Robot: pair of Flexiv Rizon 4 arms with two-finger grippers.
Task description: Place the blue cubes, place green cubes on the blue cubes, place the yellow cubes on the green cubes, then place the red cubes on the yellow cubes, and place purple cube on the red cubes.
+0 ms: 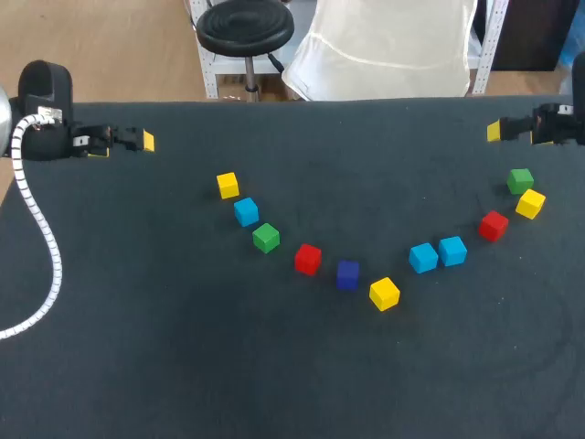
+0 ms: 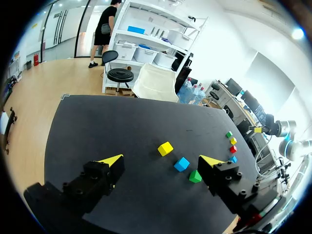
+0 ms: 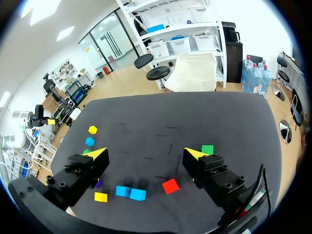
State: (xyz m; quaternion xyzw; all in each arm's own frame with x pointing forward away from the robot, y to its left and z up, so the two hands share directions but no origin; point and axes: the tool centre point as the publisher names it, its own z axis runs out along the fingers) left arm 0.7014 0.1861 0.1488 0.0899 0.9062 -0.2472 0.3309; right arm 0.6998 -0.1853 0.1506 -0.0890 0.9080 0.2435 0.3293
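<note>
The cubes lie in an arc on the black table. From the left they run yellow (image 1: 228,186), blue (image 1: 246,211), green (image 1: 266,238), red (image 1: 308,259), purple (image 1: 347,274), yellow (image 1: 385,294), two touching blue cubes (image 1: 422,258) (image 1: 452,250), red (image 1: 494,225), yellow (image 1: 530,203) and green (image 1: 520,180). My left gripper (image 1: 140,141) (image 2: 162,160) is open at the far left edge, well away from the cubes. At the far right edge my right gripper (image 1: 498,131) (image 3: 146,153) is also open, just behind the green cube (image 3: 207,149). Neither gripper holds anything.
The table (image 1: 183,366) is a dark mat; its front edge and back middle hold nothing. My left arm's white cable (image 1: 41,238) trails over the table's left side.
</note>
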